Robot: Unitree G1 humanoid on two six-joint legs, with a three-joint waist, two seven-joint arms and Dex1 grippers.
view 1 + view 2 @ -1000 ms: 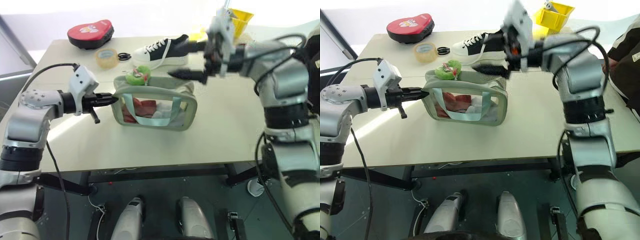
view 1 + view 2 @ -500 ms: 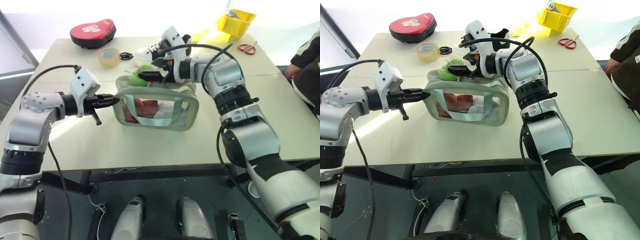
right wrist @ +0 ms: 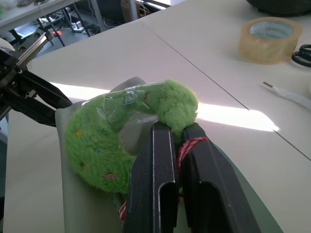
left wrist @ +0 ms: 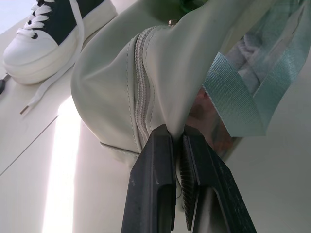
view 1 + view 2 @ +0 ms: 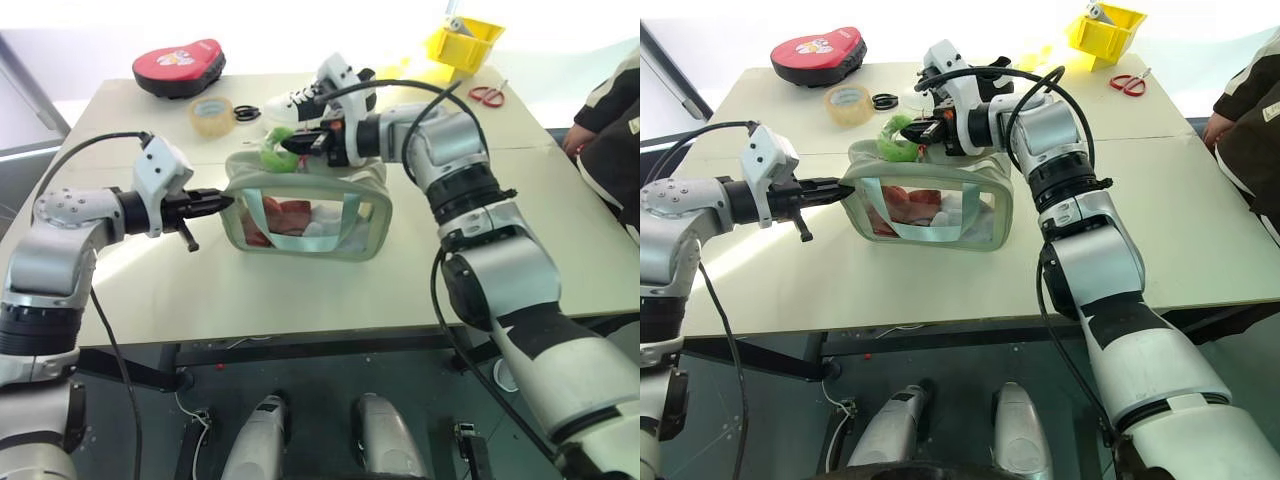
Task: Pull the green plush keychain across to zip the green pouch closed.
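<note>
A: Closing now — right gripper (image 3: 176, 133) was spread, now pinches the green plush keychain (image 3: 114, 141) atop the green pouch's (image 5: 305, 215) left end.

B: Left gripper (image 4: 176, 145) stays pressed together on that end's fabric. Pull rightward can start.

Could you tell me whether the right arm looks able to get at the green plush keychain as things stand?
Yes, it seems so: the right gripper is already shut on the green plush keychain atop the pouch, with nothing in the way.
</note>
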